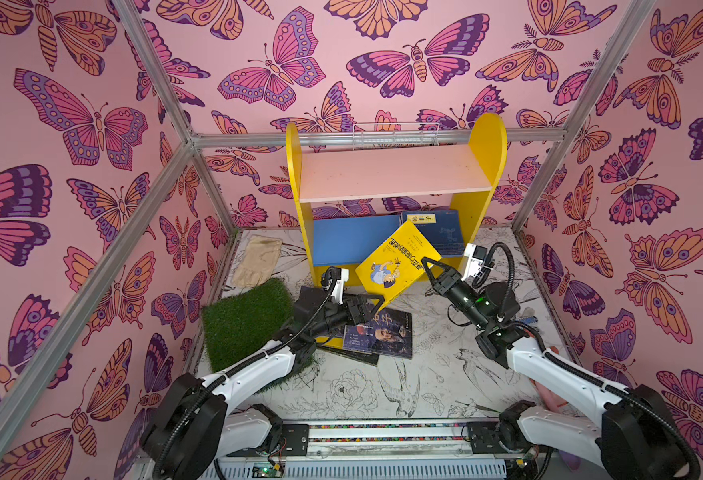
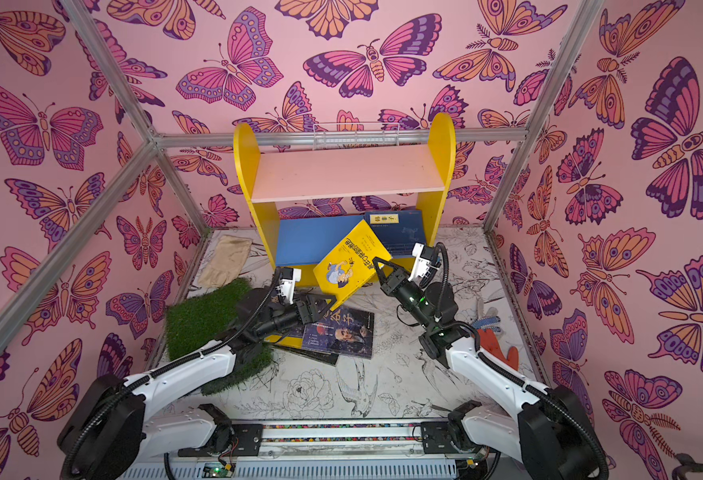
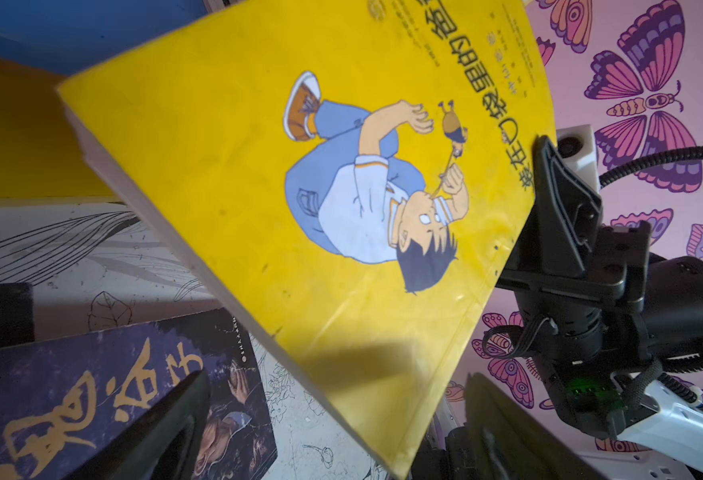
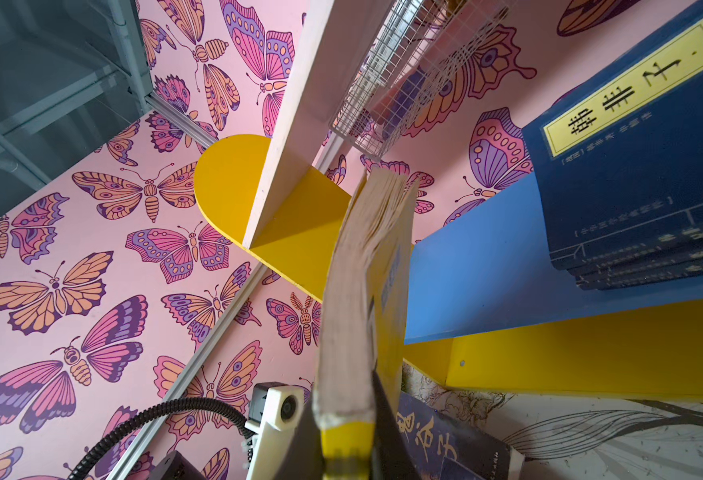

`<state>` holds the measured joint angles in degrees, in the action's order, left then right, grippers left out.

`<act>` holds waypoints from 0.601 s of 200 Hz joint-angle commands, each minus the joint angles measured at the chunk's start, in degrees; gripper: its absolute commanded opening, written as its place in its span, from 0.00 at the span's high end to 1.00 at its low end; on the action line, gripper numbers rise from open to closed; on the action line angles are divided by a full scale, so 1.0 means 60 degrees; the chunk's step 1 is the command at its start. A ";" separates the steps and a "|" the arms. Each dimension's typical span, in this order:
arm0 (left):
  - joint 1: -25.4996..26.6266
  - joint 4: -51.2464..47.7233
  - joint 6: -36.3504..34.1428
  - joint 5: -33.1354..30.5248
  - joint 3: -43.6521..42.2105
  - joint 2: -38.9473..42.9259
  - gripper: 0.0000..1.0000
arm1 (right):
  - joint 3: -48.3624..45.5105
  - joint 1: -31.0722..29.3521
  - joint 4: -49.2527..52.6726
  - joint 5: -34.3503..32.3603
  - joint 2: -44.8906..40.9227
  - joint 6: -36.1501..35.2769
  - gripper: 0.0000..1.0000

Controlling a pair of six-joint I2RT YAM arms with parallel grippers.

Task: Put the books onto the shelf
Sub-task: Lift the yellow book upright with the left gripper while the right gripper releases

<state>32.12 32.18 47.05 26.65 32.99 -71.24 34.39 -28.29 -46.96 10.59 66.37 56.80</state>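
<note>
We see butterfly-print walls [image 1: 71, 124] closing the counter [image 1: 424, 386] at 9, 12 and 3 o'clock in both top views. The counter's widest open stretch lies toward 6 o'clock, between the two arms.

The shelf [image 1: 487, 141] stands at 12 o'clock against the back rail, and its yellow side panels wall in each board at the ends. Its pink upper board [image 1: 391, 172] shows open from end to end. The blue lower board [image 1: 349, 239] is open over its 9 o'clock half, while a stack of navy books [image 1: 441, 232] lies flat at its 3 o'clock end.

The green turf [image 1: 245, 316] lies near the counter's 9 o'clock edge, with a beige glove [image 1: 258, 259] just beyond it toward 11 o'clock. A pile of dark books [image 1: 383, 334] lies flat on the counter near the middle, just beside the turf.

The yellow book [image 1: 395, 262] hangs tilted above the counter, in front of the lower board's front edge. The right fingers [image 1: 432, 268] are closed narrow on its 4 o'clock edge, and the right wrist view shows that edge pinched between them.

The left fingers [image 1: 366, 303] stand wide and hold nothing, at the book's 6 o'clock corner, over the dark pile. In the left wrist view that corner lies in the gap between them, and we cannot tell whether it touches either one.
</note>
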 commanded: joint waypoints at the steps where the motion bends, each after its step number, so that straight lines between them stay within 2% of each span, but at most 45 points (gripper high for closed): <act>1: -0.0006 0.1172 0.0245 0.0422 0.0199 -0.0181 0.11 | 0.0791 -0.0225 -0.1506 -0.0376 -0.0016 0.0020 1.00; 25: 0.0035 0.2033 0.0534 0.0474 0.0285 -0.0643 0.29 | 0.0771 -0.0500 -0.1229 -0.0583 0.0049 -0.0278 1.00; 42: 0.0037 0.2184 0.0583 0.0173 0.0317 -0.0573 0.46 | 0.0688 -0.0748 -0.0952 -0.0698 0.0060 -0.0572 1.00; 55: 0.0015 0.2209 0.0473 -0.0190 0.0277 -0.0376 0.64 | 0.0600 -0.0876 -0.0523 -0.0739 -0.0008 -0.0879 1.00; 70: -0.0050 0.1924 0.0374 -0.0767 0.0257 0.0230 0.90 | 0.0441 -0.0964 0.0281 -0.1001 -0.0203 -0.1171 1.00; 81: -0.0126 0.1560 0.0259 -0.1119 0.0279 0.0556 1.00 | 0.0299 -0.0975 0.0830 -0.1203 -0.0401 -0.1322 1.00; 96: -0.0235 0.0825 0.0020 -0.1386 0.0337 0.1012 1.00 | 0.0052 -0.0980 0.1375 -0.1407 -0.0687 -0.1499 1.00; 108: -0.0415 0.0368 -0.0213 -0.1207 0.0409 0.1342 1.00 | -0.0095 -0.0983 0.1849 -0.1472 -0.0926 -0.1687 1.00; 120: -0.0656 -0.0103 -0.0518 -0.0608 0.0524 0.1599 1.00 | -0.0218 -0.0969 0.2299 -0.1559 -0.1175 -0.1803 0.86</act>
<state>31.31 32.73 47.90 23.42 33.69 -65.67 35.42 -33.52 -41.67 1.34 61.98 50.68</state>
